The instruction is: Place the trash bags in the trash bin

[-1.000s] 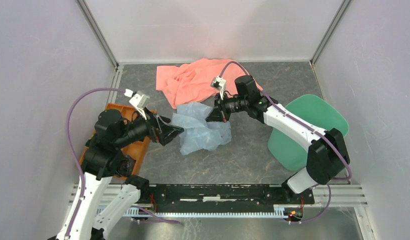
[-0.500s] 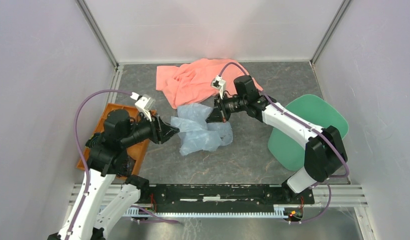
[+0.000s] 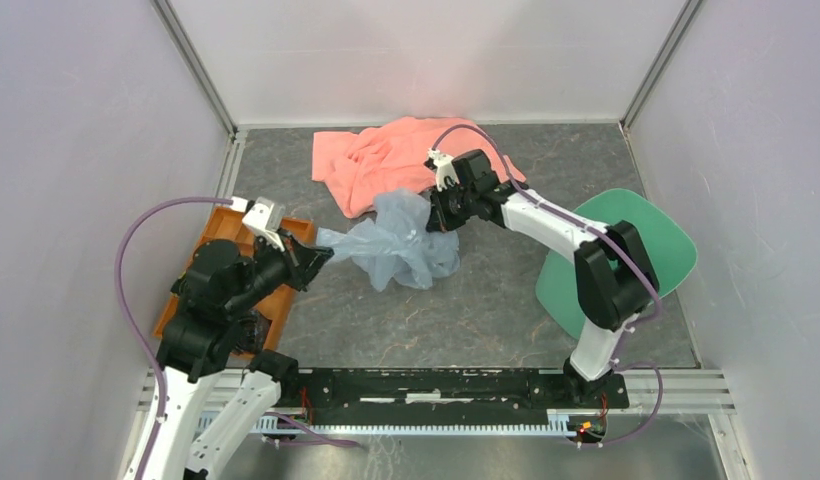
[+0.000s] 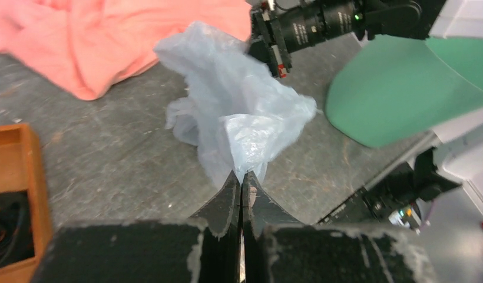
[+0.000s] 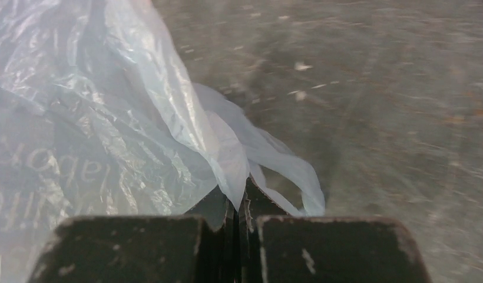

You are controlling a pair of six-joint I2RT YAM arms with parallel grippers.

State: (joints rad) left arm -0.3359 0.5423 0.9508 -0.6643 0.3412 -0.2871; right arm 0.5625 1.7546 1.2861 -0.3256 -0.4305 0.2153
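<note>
orange tray [image 3: 224, 228] at the far left, and by it the left gripper [image 4: 241, 180], jaws pinched tight on a corner of the trash bag [image 3: 401, 240]. the pale blue film bunches up over the grey table mid-scene, just in front of the pink cloth [image 3: 371, 160]. right gripper [image 5: 239, 197] is clamped closed on the bag's other edge. trash bin [image 3: 641, 235] sits well apart, far right.

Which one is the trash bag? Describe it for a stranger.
At the grey table's middle, find the salmon-pink cloth's near edge. The trash bag hangs there, gripped by the left gripper and right gripper. Unlike the opaque cloth, it is thin, crinkly, translucent pale blue film.
</note>
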